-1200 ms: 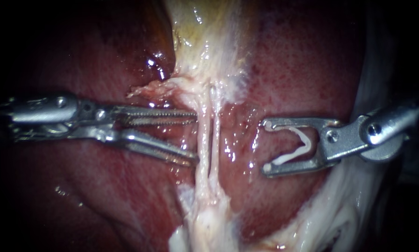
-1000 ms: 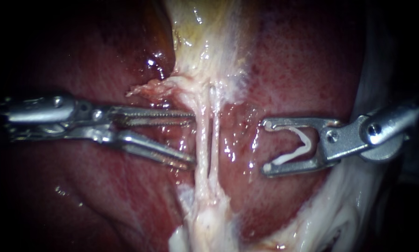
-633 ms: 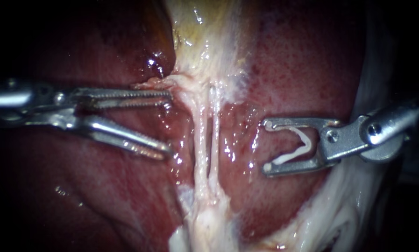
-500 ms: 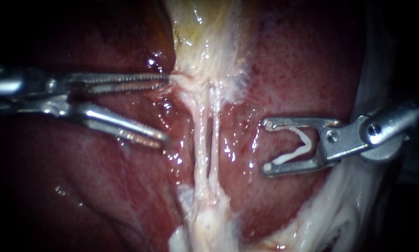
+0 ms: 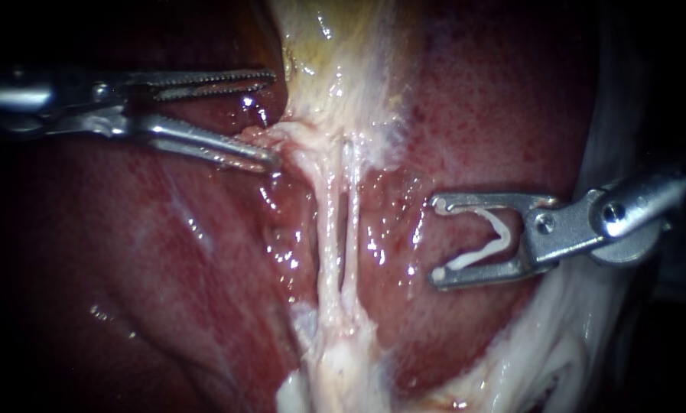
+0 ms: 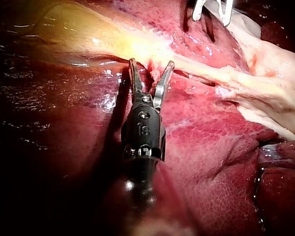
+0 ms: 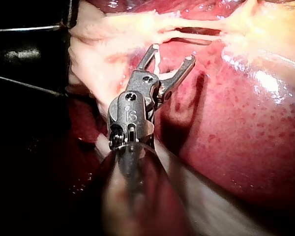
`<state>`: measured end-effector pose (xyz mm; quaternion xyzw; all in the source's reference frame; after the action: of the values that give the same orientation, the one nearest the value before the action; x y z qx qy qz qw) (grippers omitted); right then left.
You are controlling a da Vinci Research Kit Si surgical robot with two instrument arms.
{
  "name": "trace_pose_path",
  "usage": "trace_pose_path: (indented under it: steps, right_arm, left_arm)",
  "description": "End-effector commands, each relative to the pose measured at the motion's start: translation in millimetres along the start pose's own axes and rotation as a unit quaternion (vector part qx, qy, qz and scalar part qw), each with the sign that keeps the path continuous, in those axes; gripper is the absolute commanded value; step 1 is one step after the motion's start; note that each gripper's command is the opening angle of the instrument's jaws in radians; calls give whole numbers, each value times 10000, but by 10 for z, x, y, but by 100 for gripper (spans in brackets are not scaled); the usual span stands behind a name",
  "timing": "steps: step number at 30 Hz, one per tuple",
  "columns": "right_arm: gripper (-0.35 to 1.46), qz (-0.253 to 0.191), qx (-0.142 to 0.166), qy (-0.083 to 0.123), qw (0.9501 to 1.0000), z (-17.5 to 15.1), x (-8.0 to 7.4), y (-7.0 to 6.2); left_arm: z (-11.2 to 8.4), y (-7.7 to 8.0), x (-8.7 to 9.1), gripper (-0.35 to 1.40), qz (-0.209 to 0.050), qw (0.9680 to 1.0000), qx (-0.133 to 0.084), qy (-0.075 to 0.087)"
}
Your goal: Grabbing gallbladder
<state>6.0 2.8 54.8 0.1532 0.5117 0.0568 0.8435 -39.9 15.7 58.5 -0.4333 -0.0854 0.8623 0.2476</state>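
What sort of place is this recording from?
Probably a surgical practice setup, bench itself unseen: left instrument and right instrument, its jaws holding a clip, work close over liver and pale gallbladder.

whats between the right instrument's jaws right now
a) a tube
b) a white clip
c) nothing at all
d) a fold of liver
b, the right instrument holds a bent white clip between its jaws, its ends seated at the two jaw tips, short of the tubes.

Pale yellow gallbladder (image 5: 335, 53), whitish tubes (image 5: 329, 229) and a dark red liver (image 5: 480, 115) speckled with brighter red; the clip (image 5: 502, 235) is white, the left instrument (image 5: 275, 118) and right instrument (image 5: 437, 239) silver.
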Motion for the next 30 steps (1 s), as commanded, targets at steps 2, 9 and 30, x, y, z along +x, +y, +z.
trace_pose_path:
  steps: [2, 9, 30]
  right_arm:
    - [48, 0, -1, 0, 10000, 0, 0, 0]
    - [48, -1, 0, 0, 10000, 0, 0, 0]
    - [48, -1, 2, 1, 10000, -1, 0, 0]
  left_arm:
    - [4, 2, -7, 32, 24, 10000, -21, -72]
    - [11, 8, -21, 7, 48, 9997, -34, -229]
    - [-79, -6, 52, -35, -412, 9972, -298, -546]
